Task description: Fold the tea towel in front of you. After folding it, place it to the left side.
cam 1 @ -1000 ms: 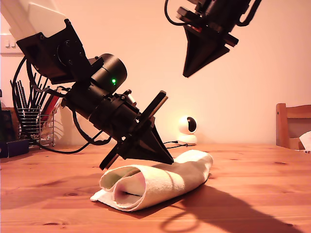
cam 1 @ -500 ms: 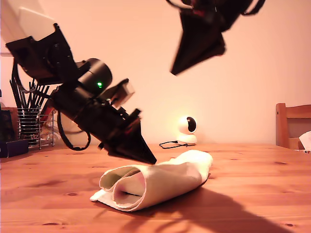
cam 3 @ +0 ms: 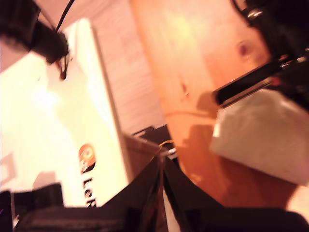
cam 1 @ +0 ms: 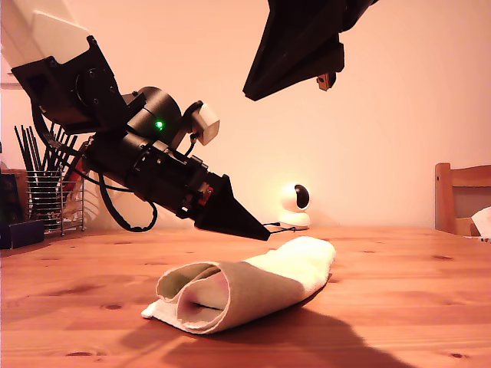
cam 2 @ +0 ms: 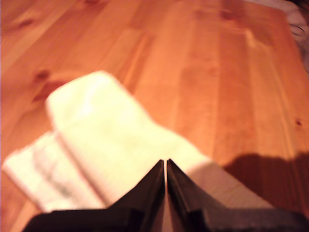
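The cream-white tea towel [cam 1: 253,287] lies loosely folded on the wooden table [cam 1: 399,276], its open looped end toward the exterior view's left. My first gripper [cam 1: 265,234] hangs just above the towel's middle, shut and holding nothing. Its wrist view shows the closed jaws [cam 2: 165,163] over the towel [cam 2: 106,130]. My second gripper [cam 1: 249,93] is high at the top of the exterior view, also shut and empty. In its own view the tips [cam 3: 161,157] meet, with the towel [cam 3: 265,130] far below.
A small white round camera [cam 1: 295,205] stands at the back of the table with a cable. A wire rack of utensils [cam 1: 46,192] is at the exterior view's left, a wooden chair [cam 1: 462,198] at its right. A white box with a logo [cam 3: 58,121] lies beyond the table.
My first gripper has lifted off the towel and drawn back toward the exterior view's left. My second gripper has risen and swung leftward. The towel has stayed put.
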Controlling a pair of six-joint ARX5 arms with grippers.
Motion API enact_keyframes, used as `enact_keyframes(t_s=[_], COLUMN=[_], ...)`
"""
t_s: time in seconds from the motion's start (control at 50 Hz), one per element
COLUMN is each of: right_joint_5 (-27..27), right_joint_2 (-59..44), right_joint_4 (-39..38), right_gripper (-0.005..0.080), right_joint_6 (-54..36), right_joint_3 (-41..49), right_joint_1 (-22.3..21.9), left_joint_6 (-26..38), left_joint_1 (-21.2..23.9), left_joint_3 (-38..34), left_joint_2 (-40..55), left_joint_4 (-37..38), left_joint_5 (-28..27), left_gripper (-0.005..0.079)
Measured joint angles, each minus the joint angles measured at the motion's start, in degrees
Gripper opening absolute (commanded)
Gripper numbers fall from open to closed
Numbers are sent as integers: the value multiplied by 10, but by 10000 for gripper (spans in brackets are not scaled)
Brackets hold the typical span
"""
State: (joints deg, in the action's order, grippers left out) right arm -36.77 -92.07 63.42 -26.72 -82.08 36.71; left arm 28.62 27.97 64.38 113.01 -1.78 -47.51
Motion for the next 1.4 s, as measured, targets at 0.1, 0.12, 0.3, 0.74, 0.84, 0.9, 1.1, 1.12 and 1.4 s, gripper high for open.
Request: enact_keyframes(t_s=[0.1,0.12,0.3,0.74,0.84,0.9,1.1,1.12,1.4], right_joint_5=[-3,-3,-11,0,44,78,172,180,241], right_joint_2=[0,0,0,0,0,0,0,0,0], right_joint_4=[14,17,31,38,37,36,0,-6,-94], right_gripper=[-3,-3,-3,-3,-3,-3,-3,-3,-5], right_joint_6=[-2,-2,-2,-2,-1,-2,3,3,19], right_joint_3=[0,0,0,0,0,0,0,0,26], right_joint_1=[17,21,46,65,65,65,65,65,65], left_joint_6=[35,38,55,-35,-101,-136,-228,-231,-288], left_joint_1=[0,-1,-4,4,3,3,3,3,1], left_joint_3=[0,0,8,44,49,51,64,65,59], left_joint_2=[3,4,35,47,42,40,33,33,29], left_joint_4=[-1,-1,17,105,127,138,202,210,256], left_joint_5=[1,2,12,151,174,182,189,189,140], left_gripper=[-22,-22,-22,-22,-22,-22,-22,-22,-22])
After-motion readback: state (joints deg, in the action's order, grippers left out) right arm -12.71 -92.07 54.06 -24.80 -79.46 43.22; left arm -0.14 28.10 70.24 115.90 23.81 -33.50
